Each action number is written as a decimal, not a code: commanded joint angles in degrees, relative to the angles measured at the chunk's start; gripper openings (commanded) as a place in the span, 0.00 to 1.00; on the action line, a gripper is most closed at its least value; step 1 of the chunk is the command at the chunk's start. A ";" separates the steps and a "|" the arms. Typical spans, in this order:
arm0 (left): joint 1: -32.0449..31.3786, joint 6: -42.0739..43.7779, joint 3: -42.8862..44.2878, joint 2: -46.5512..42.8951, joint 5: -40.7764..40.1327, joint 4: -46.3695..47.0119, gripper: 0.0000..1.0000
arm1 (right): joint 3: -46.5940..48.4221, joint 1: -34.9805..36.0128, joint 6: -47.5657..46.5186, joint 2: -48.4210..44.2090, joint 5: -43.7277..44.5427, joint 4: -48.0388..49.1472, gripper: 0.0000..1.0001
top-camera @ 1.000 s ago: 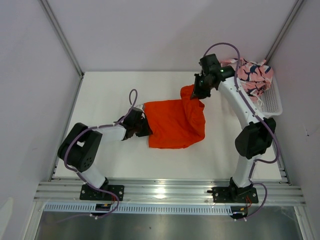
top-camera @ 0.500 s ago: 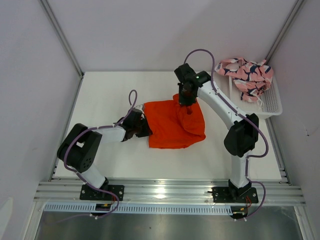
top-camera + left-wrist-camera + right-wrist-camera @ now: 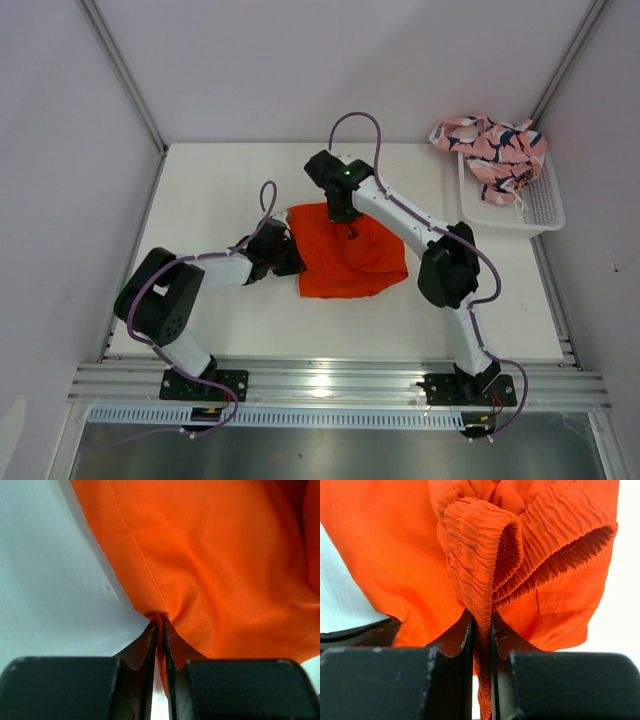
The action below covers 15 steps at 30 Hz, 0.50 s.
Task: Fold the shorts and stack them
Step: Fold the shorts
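The orange shorts lie partly folded on the white table. My left gripper is shut on their left edge, pinching a hem fold low at the table. My right gripper is shut on the elastic waistband and holds it over the shorts' upper left part. The orange shorts fill the left wrist view and the right wrist view. The pink printed shorts lie bunched in the white mesh basket at the far right.
Bare white table lies left of and behind the shorts, and more in front of them. The enclosure walls and metal rails bound the table. The right arm's elbow sits just right of the orange shorts.
My right gripper has carried the waistband a short way leftward across the orange shorts. The left gripper has stayed put on the left edge.
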 commanded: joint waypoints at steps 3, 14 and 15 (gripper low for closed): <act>-0.65 0.64 -0.58 -0.94 -0.26 -1.06 0.13 | 6.98 3.48 0.81 2.88 7.10 -0.14 0.00; -0.73 0.55 -0.41 -0.86 -0.35 -1.06 0.12 | 10.94 7.35 -1.03 8.42 10.28 -2.52 0.07; -0.73 0.47 -0.50 -0.94 -0.35 -1.06 0.12 | 11.03 7.52 -1.21 8.94 10.02 -2.25 0.10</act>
